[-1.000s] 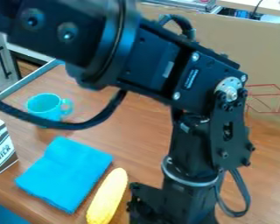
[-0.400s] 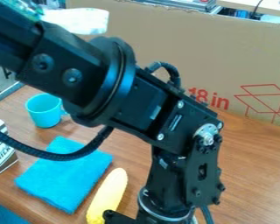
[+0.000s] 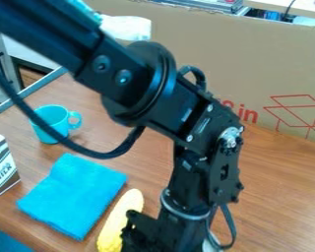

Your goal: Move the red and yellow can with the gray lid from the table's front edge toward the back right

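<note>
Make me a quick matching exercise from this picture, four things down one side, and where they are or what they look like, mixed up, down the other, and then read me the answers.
Things
1. Cup
2. Cloth
3. Carton
4. Cardboard

Places, colours and states
A. Brown, upright at the back of the table
B. Folded flat, bright blue
C. Turquoise, with a handle
D. Partly cut off by the left edge of the view

Right pairs: 1-C, 2-B, 3-D, 4-A.
</note>
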Controlling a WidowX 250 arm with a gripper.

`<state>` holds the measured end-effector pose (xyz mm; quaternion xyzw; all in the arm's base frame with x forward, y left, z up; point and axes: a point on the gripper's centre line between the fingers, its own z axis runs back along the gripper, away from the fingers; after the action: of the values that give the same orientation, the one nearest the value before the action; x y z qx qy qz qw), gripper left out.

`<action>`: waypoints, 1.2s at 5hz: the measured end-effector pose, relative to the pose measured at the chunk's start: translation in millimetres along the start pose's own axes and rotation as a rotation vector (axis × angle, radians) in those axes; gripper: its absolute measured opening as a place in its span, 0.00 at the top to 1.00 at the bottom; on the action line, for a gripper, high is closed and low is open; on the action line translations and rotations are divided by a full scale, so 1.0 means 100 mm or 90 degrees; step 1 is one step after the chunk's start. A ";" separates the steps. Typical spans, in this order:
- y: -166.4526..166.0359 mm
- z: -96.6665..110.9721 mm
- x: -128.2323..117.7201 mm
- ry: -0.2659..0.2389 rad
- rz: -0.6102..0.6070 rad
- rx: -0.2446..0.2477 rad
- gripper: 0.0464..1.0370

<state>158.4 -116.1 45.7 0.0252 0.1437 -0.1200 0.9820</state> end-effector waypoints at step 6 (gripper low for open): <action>0.50 0.29 1.17 -0.182 0.070 -0.032 0.04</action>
<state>287.2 -96.3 41.0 -0.0093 0.0039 -0.0649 0.9978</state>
